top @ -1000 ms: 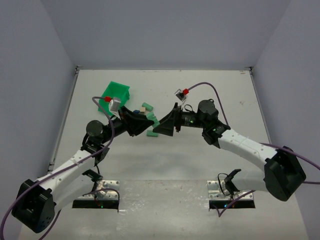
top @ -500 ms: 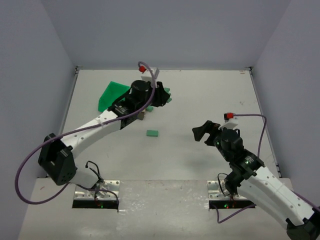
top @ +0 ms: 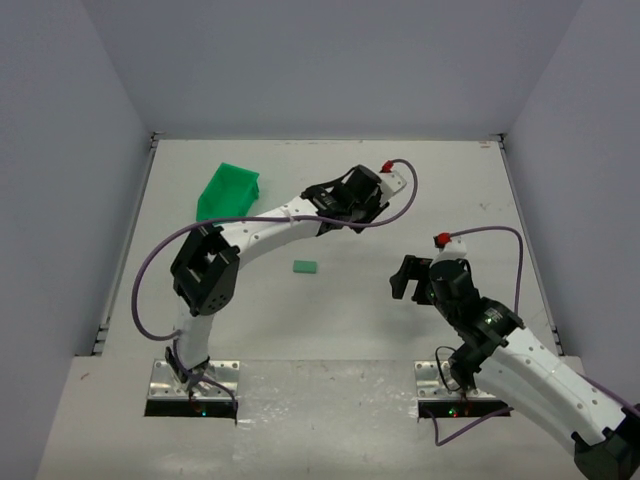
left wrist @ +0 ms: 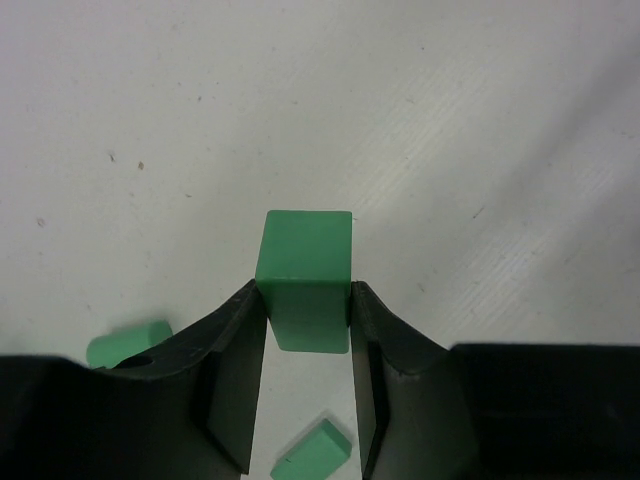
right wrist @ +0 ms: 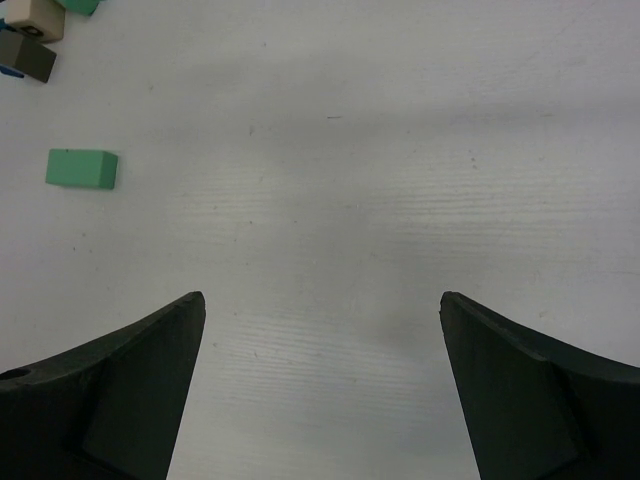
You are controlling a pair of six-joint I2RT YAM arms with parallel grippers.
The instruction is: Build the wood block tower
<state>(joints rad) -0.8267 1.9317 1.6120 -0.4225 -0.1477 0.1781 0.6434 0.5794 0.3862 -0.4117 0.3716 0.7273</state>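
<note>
My left gripper (top: 348, 203) is shut on a pale green wooden block (left wrist: 304, 275), held upright between both fingers above the bare table. Below it in the left wrist view lie a green rounded piece (left wrist: 125, 346) and a small green block (left wrist: 313, 451). A flat green block (top: 305, 266) lies alone mid-table and also shows in the right wrist view (right wrist: 82, 167). A beige block (right wrist: 34, 14) and a dark piece with a blue edge (right wrist: 26, 59) lie at that view's top left. No stacked tower shows. My right gripper (top: 404, 279) is open and empty above the table.
A bright green plastic bin (top: 228, 190) stands at the back left. The left arm (top: 260, 228) stretches across the table's middle and hides the loose blocks under it in the top view. The table's raised edges (top: 152, 143) border the work area.
My left arm has swung right from beside the bin to the table's back middle, carrying the green block. My right arm drew back to the right and opened away from the blocks.
</note>
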